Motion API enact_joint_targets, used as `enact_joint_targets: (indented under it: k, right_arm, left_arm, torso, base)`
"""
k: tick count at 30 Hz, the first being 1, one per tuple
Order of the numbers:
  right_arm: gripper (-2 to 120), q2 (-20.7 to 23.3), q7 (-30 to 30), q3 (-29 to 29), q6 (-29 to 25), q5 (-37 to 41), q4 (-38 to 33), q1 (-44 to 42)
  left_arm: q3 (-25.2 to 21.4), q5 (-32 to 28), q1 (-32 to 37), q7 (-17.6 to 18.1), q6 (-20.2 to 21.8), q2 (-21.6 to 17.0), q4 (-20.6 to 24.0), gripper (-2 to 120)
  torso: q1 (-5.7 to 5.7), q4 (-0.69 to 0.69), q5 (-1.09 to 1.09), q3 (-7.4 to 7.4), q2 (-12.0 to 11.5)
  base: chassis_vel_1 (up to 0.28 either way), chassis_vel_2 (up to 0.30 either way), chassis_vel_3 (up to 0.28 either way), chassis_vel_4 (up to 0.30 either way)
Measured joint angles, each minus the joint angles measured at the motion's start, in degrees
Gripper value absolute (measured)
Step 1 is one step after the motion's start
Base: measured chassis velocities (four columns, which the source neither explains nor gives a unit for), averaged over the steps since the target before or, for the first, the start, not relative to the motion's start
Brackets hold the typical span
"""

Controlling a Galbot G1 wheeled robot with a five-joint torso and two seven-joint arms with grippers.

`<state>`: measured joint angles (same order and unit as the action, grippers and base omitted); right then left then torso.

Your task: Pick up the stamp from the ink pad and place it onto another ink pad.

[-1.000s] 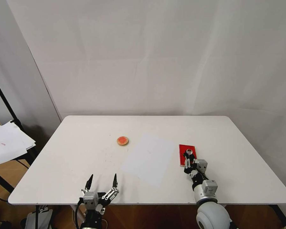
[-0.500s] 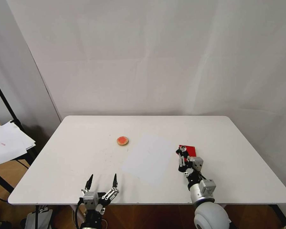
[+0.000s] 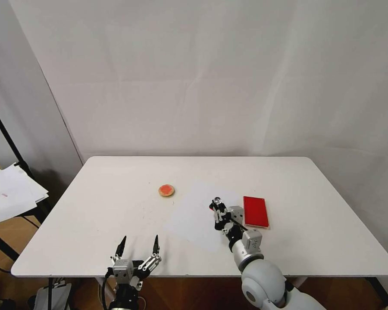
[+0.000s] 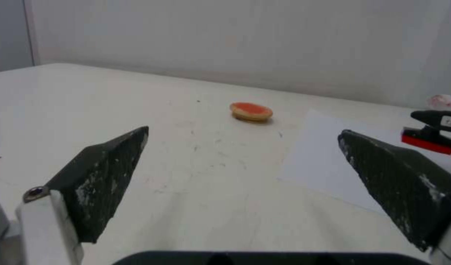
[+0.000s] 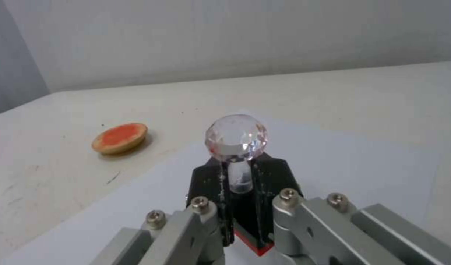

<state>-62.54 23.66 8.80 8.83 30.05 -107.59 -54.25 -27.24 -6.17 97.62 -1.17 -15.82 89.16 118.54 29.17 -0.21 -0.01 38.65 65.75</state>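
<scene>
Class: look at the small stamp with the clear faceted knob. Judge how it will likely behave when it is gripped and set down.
The stamp is probably stiff and light: the right gripper carries it above the sheet of paper without visible sag. Its glassy knob looks hard and smooth, so likely slippery; the gripper clamps the stem instead. Tall over a small base, it may tip easily on the round ink pad.

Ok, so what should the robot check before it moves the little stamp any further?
1. Stamp held firmly: ok. The right gripper is shut on the stamp, below its clear knob.
2. Stamp clear of the red ink pad: ok, it is over the sheet of paper.
3. Round ink pad free to land on: ok, nothing lies on it.
4. Path across the table to that pad: ok, only the flat paper lies between.
5. Left gripper out of the way: ok, open at the table's near edge.
6. Stamp's height above the paper: a few centimetres.
</scene>
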Motion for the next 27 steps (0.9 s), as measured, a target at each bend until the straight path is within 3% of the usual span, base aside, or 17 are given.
enact_joint_targets:
  k: [11, 27]
  right_arm:
    - [8, -2.69, 1.62, 4.41, 0.29, 0.89, 4.16, 4.79]
    - [8, -1.54, 4.00, 10.89, 1.85, 4.82, 5.52, 7.27]
  left_arm:
    - [0.00, 0.00, 0.00, 0.00, 0.00, 0.00, 0.00, 102]
    - [0.00, 0.00, 0.00, 0.00, 0.00, 0.00, 0.00, 102]
  torso:
    - [0.00, 0.01, 0.00, 0.00, 0.00]
    - [-0.01, -0.01, 0.00, -0.01, 0.01]
  base:
    - [0.000, 0.000, 0.000, 0.000]
    - [0.000, 0.000, 0.000, 0.000]
